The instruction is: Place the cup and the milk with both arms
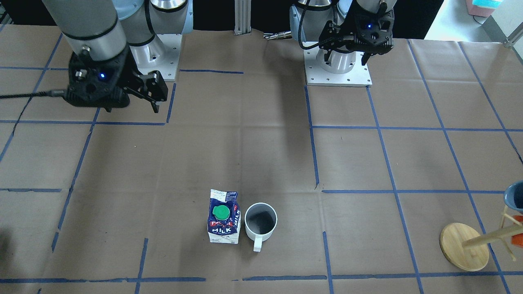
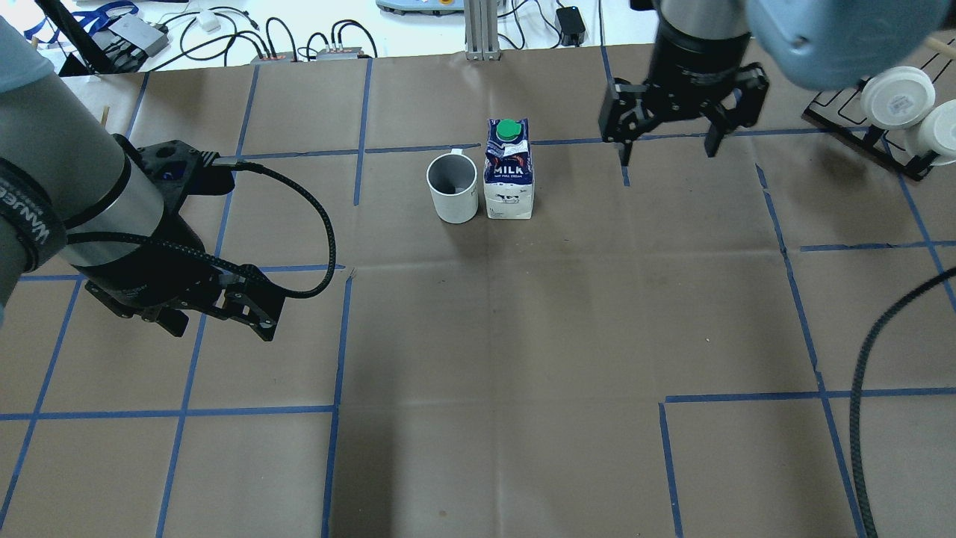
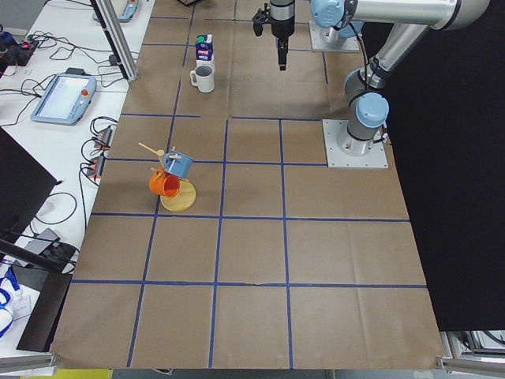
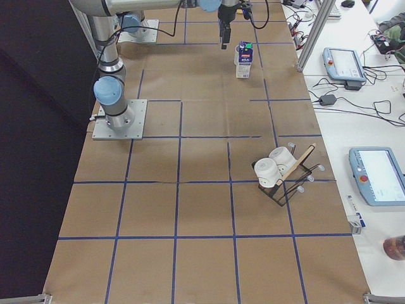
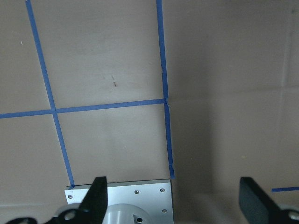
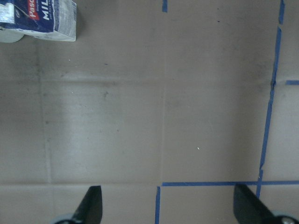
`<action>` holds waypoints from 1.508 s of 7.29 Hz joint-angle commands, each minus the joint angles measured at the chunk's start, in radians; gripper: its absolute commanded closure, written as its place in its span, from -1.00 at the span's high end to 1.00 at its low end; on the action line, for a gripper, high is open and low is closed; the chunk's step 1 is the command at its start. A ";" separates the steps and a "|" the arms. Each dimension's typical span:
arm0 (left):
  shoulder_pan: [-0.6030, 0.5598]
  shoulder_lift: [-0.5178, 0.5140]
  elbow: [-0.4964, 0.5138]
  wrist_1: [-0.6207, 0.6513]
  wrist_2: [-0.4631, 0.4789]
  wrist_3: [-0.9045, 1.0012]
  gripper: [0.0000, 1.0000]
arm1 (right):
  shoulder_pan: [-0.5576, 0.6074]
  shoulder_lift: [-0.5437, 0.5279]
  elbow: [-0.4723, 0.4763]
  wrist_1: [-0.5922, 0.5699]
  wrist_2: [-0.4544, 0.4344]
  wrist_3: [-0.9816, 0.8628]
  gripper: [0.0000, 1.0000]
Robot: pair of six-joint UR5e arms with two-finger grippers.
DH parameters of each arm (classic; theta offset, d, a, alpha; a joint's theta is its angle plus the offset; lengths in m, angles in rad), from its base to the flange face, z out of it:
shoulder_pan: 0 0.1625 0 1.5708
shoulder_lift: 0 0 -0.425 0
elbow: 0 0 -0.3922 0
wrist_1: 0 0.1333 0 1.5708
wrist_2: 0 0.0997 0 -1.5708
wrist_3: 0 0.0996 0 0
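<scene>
The milk (image 1: 224,218), a small carton with a dark blue top and green cap, stands upright on the brown paper. The white cup (image 1: 260,222) stands right beside it with its handle toward the operators' side. Both also show in the overhead view, milk (image 2: 509,172) and cup (image 2: 452,187). My right gripper (image 2: 668,153) hangs open and empty in the air to the right of the carton. The right wrist view shows the milk (image 6: 39,21) at its top left corner. My left gripper (image 2: 222,331) is open and empty, well back from the cup, near my base.
A wooden mug tree (image 1: 463,245) with a blue and an orange mug stands at the table's end on my left. A black rack with white cups (image 2: 896,97) stands at the far right. A black cable (image 2: 866,418) hangs at the right edge. Blue tape lines cross the paper.
</scene>
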 commanded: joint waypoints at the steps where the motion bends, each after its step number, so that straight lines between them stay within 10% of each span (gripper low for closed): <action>1: 0.000 0.002 0.000 -0.001 0.001 0.000 0.99 | -0.049 -0.130 0.126 -0.015 0.004 -0.007 1.00; 11: 0.002 0.024 -0.021 -0.004 0.003 0.002 0.99 | -0.047 -0.076 0.065 -0.011 0.018 -0.005 1.00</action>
